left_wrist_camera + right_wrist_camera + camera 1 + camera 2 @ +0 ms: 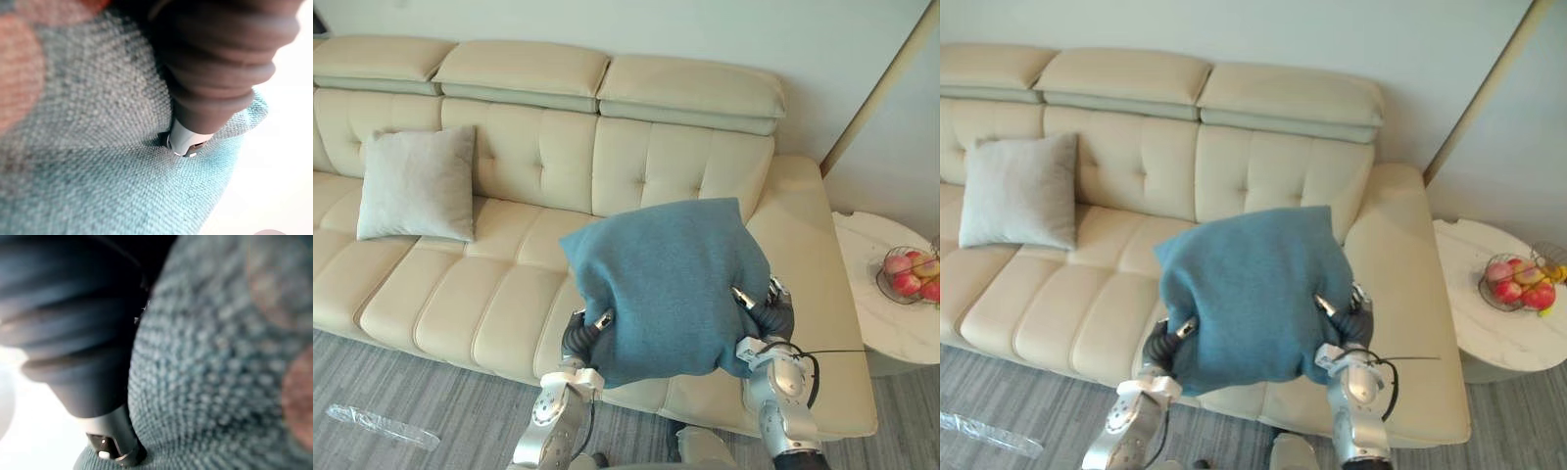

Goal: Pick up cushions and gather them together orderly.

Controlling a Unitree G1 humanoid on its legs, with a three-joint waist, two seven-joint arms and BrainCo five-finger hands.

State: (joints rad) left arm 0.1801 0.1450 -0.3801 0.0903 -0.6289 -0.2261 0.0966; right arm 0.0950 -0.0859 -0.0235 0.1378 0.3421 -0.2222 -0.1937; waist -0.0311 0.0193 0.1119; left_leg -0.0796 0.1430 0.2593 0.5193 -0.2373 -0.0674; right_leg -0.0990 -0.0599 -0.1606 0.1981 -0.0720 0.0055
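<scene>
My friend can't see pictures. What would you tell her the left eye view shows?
The robot's left hand and right hand hold a big blue cushion above a cream sofa. A grey cushion leans against the sofa's back at the left, and a bowl of fruit sits on a white side table at the right.

I see a cream tufted sofa (509,284) filling the middle, with a plain pale wall (705,29) above it at 12 o'clock. Grey carpet floor (411,392) runs along 7 o'clock. A round white marble side table (871,328) carrying a fruit bowl (911,274) stands at 3 o'clock.
</scene>
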